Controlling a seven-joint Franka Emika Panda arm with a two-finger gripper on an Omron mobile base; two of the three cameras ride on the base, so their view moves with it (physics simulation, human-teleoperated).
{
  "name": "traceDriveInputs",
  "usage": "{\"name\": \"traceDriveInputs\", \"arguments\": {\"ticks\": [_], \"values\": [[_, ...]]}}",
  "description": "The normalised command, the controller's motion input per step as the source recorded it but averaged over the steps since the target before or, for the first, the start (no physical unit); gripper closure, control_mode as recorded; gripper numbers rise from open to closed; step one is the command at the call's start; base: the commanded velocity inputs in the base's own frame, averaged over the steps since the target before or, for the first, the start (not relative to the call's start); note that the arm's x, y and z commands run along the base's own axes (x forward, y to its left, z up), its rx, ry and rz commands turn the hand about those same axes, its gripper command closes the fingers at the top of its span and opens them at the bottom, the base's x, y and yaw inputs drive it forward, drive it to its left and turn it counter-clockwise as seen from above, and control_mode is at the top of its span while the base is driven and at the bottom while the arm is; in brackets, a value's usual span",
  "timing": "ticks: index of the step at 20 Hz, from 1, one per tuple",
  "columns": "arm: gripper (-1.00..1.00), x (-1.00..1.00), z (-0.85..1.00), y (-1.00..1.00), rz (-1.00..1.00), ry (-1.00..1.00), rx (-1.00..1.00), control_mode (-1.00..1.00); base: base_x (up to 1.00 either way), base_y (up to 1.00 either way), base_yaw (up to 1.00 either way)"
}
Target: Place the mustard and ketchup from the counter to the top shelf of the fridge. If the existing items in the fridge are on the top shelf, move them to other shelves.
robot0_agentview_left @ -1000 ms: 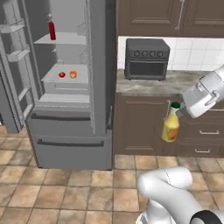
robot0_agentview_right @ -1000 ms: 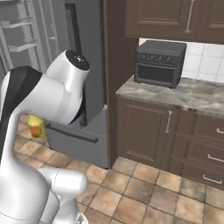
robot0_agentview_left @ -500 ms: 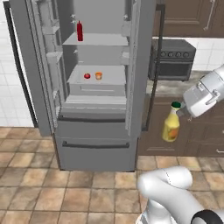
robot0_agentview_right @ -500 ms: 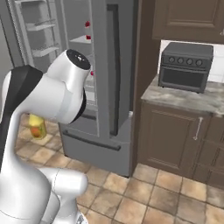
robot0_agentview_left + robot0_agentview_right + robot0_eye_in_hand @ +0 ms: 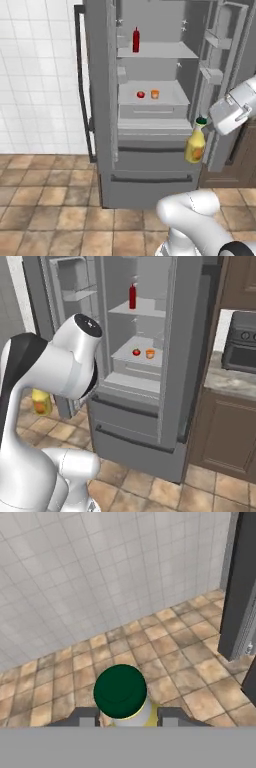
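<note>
My gripper (image 5: pixel 202 122) is shut on the neck of the mustard (image 5: pixel 195 146), a yellow bottle with a green cap, which hangs upright in front of the fridge's right door. The mustard (image 5: pixel 41 401) also shows low on the left, behind my arm. Looking down along the hand, I see the green cap (image 5: pixel 120 691) between the two dark fingertips (image 5: pixel 85 716) of the gripper (image 5: pixel 127 716), with the floor below. The ketchup (image 5: pixel 136 40), a red bottle, stands upright on the upper shelf (image 5: pixel 165 50) inside the open fridge; the ketchup (image 5: pixel 132 296) is at the same spot from the right.
A small red item (image 5: pixel 141 94) and an orange one (image 5: pixel 155 94) sit on the middle shelf. Both fridge doors stand open; the right door (image 5: pixel 222 75) carries bins. A toaster oven (image 5: pixel 243 346) sits on the counter (image 5: pixel 231 385) to the right. A tiled wall (image 5: pixel 40 75) is at left.
The whole picture has shifted: the base has driven so that the open fridge now lies straight ahead and nearer. The mustard stays held in the gripper the same way.
</note>
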Motion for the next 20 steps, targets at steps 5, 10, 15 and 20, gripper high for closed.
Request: {"name": "traceDriveInputs", "arguments": {"ticks": [5,10,15,20], "values": [[1.0,0.0,0.0,0.0,0.0,0.0,0.0,1.0,0.87,0.46,-0.34],[1.0,0.0,0.0,0.0,0.0,0.0,0.0,1.0,0.17,-0.3,-0.46],[1.0,0.0,0.0,0.0,0.0,0.0,0.0,1.0,0.06,-0.19,-0.39],[1.0,0.0,0.0,0.0,0.0,0.0,0.0,1.0,0.07,-0.04,-0.28]]}}
